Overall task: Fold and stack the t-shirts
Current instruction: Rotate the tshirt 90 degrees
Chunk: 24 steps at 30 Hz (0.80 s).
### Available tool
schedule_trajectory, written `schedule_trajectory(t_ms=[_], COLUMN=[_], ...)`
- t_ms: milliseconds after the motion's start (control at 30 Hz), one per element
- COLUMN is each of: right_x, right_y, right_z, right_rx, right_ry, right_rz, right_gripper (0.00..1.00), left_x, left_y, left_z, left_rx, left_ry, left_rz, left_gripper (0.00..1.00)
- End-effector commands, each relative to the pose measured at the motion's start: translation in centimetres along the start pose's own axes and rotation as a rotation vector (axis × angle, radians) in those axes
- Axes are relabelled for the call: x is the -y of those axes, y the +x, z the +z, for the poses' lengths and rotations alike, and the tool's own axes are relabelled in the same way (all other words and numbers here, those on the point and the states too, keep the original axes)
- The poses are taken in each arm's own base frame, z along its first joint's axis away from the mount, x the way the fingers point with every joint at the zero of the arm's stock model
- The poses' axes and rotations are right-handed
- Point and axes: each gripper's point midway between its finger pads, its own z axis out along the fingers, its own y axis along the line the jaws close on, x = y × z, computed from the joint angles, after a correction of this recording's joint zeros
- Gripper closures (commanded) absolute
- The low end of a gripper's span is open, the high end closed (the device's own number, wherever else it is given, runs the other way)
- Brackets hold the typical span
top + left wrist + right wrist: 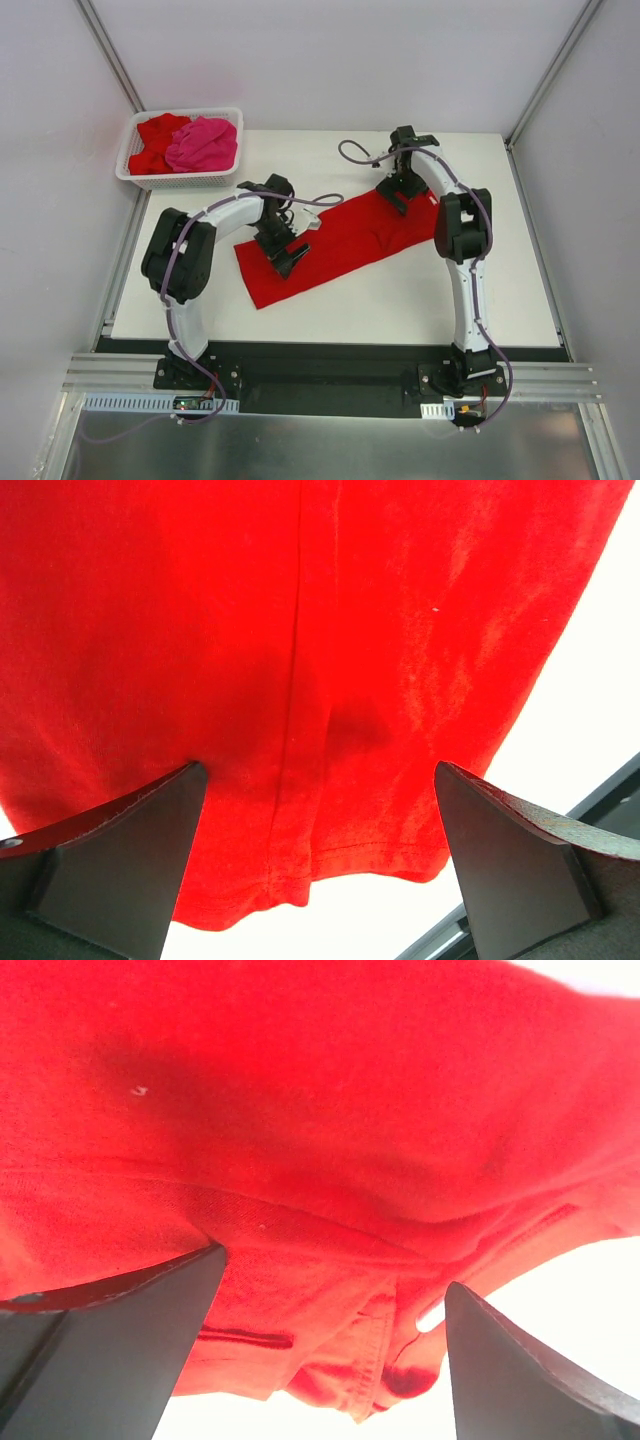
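Well left of the long red shirt we've got the basket, a second red shirt and the pink shirt bundled inside; we'd call those later work. Over the long shirt's left end sits our left gripper, fingers spread wide, nothing pinched. Its wrist view shows the hem edge between the fingers, so it looks lined up to take that end. At the shirt's right end, our right gripper hangs low over bunched seams, also spread and holding nothing. With one arm at each end, we judge we're set to fold this strip end to end on the table.
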Motion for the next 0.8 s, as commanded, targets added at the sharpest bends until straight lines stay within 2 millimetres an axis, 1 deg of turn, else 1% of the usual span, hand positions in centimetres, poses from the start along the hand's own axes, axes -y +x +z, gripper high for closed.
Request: schedule_trajectory(t_ms=[0, 67, 100, 133, 167, 200, 267, 300, 400, 433, 567, 667, 733, 767], right_x=[1.7, 1.7, 1.9, 2.0, 2.0, 2.2, 2.4, 2.6, 3.1, 3.1, 3.1, 3.3, 3.3, 3.5], right_y=[-3.8, -4.6, -5.0, -5.2, -5.9, -6.1, -6.7, -6.9, -7.4, -7.5, -8.1, -8.8, -9.3, -9.8], right_z=[2.1, 2.1, 2.2, 2.3, 2.3, 2.2, 2.5, 2.6, 3.1, 3.2, 3.8, 3.7, 3.7, 3.5], right_rx=[0.090, 0.104, 0.112, 0.112, 0.129, 0.131, 0.145, 0.151, 0.159, 0.162, 0.182, 0.207, 0.229, 0.249], right_ry=[0.123, 0.146, 0.165, 0.173, 0.190, 0.209, 0.230, 0.240, 0.260, 0.261, 0.268, 0.281, 0.279, 0.284], right_rz=[-0.044, -0.062, -0.068, -0.080, -0.088, -0.093, -0.105, -0.107, -0.111, -0.109, -0.101, -0.097, -0.087, -0.080], right_gripper=[0.04, 0.04, 0.04, 0.04, 0.04, 0.04, 0.04, 0.04, 0.04, 0.04, 0.04, 0.04, 0.04, 0.04], left_x=[2.2, 2.7, 3.3, 3.6, 3.9, 4.7, 5.4, 6.1, 7.1, 7.8, 9.2, 9.9, 10.0, 10.4], left_y=[-2.4, -2.5, -2.5, -2.6, -2.5, -2.6, -2.5, -2.6, -2.4, -2.4, -2.6, -3.3, -4.3, -4.5], left_z=[0.6, 1.2, 1.7, 1.9, 2.1, 2.3, 2.6, 2.7, 3.2, 3.4, 4.2, 4.6, 4.7, 5.2], left_rx=[0.035, 0.019, 0.008, 0.004, -0.001, -0.011, -0.021, -0.026, -0.048, -0.057, -0.088, -0.090, -0.078, -0.083], left_ry=[0.093, 0.101, 0.119, 0.123, 0.130, 0.138, 0.146, 0.150, 0.153, 0.156, 0.155, 0.152, 0.151, 0.162], left_rz=[-0.014, -0.008, -0.005, -0.002, 0.003, 0.016, 0.031, 0.044, 0.057, 0.076, 0.129, 0.155, 0.168, 0.173], left_gripper=[0.01, 0.01, 0.01, 0.01, 0.01, 0.01, 0.01, 0.01, 0.01, 0.01, 0.01, 0.01, 0.01, 0.01])
